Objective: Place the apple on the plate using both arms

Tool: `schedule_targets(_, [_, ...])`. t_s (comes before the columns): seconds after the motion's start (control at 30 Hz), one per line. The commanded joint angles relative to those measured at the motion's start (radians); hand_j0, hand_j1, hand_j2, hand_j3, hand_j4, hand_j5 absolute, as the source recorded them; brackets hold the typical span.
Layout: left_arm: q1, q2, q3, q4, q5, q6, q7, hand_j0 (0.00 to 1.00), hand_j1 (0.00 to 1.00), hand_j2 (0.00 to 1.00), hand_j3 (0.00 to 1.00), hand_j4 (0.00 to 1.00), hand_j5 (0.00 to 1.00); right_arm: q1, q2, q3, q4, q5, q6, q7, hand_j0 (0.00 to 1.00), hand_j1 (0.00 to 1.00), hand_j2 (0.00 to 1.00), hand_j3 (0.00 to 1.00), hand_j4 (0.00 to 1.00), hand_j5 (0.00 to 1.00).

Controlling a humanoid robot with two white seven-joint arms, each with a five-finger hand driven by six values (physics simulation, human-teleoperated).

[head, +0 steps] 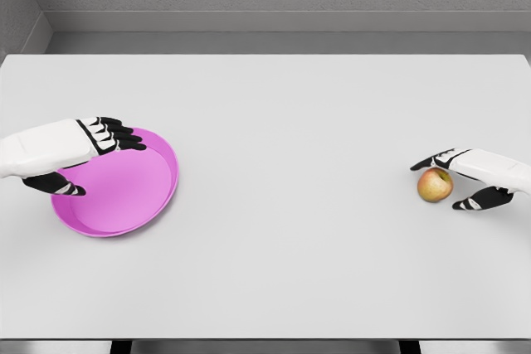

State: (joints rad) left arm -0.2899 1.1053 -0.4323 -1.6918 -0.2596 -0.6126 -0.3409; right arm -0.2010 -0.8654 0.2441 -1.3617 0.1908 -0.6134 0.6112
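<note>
Reaching hands: both over the counter (274,230)
Right hand (465,181): fingers cupped around apple (434,185), grip not closed
Apple: on counter, far right
Left hand (79,159): released, hovering above pink plate (141,188)

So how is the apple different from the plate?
The apple is a small round ball, yellow-red; the plate is wide, shallow and bright pink. The apple sits far on the table's right side, the plate on its left. The right hand curves around the apple, while the left hand reaches over the plate's rim. Both rest on the same white table, each with a hand at it.
</note>
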Motion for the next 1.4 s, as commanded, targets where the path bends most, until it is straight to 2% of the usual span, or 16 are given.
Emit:
schedule_targets(0.0, [0.0, 0.001, 0.0, 0.0, 0.007, 0.002, 0.0, 1.0, 1.0, 1.0, 1.0, 1.0, 1.0, 0.0, -0.001, 0.0, -0.001, -0.008, 0.003, 0.0, 0.78, 0.78, 0.78, 0.78, 0.78, 0.78])
schedule_targets(0.33, [0.0, 0.001, 0.0, 0.0, 0.007, 0.002, 0.0, 1.0, 1.0, 1.0, 1.0, 1.0, 1.0, -0.005, -0.003, 0.004, -0.001, -0.008, 0.003, 0.0, 0.63, 0.63, 0.63, 0.63, 0.63, 0.63])
schedule_targets(0.73, [-0.002, 0.001, 0.0, 0.0, 0.007, 0.002, 0.0, 1.0, 1.0, 1.0, 1.0, 1.0, 1.0, -0.015, 0.0, 0.018, -0.001, -0.01, 0.003, 0.0, 0.59, 0.59, 0.59, 0.59, 0.59, 0.59])
schedule_targets(0.83, [-0.002, 0.001, 0.0, 0.0, 0.007, 0.002, 0.0, 1.0, 1.0, 1.0, 1.0, 1.0, 1.0, -0.015, 0.002, 0.018, -0.001, -0.025, 0.003, 0.0, 0.59, 0.59, 0.59, 0.59, 0.59, 0.59])
schedule_targets(0.9, [-0.002, 0.001, 0.0, 0.0, 0.007, 0.002, 0.0, 1.0, 1.0, 1.0, 1.0, 1.0, 1.0, -0.015, 0.0, 0.018, -0.001, -0.04, 0.003, 0.0, 0.55, 0.55, 0.55, 0.55, 0.55, 0.55])
schedule_targets(1.17, [-0.003, 0.001, 0.0, 0.0, 0.007, 0.002, 0.0, 1.0, 1.0, 1.0, 1.0, 1.0, 1.0, -0.015, -0.003, 0.011, -0.004, -0.068, 0.003, 0.0, 0.53, 0.53, 0.53, 0.53, 0.53, 0.53])
schedule_targets(1.23, [-0.002, 0.001, 0.0, 0.0, 0.007, 0.002, 0.0, 1.0, 1.0, 1.0, 1.0, 1.0, 1.0, -0.021, -0.009, 0.012, -0.013, -0.109, 0.003, 0.0, 0.53, 0.53, 0.53, 0.53, 0.53, 0.53])
schedule_targets(1.37, [-0.002, 0.001, 0.0, 0.0, 0.007, 0.002, 0.0, 1.0, 1.0, 1.0, 1.0, 1.0, 1.0, -0.023, -0.011, 0.021, -0.108, -0.14, 0.003, 0.0, 0.52, 0.52, 0.52, 0.52, 0.52, 0.52])
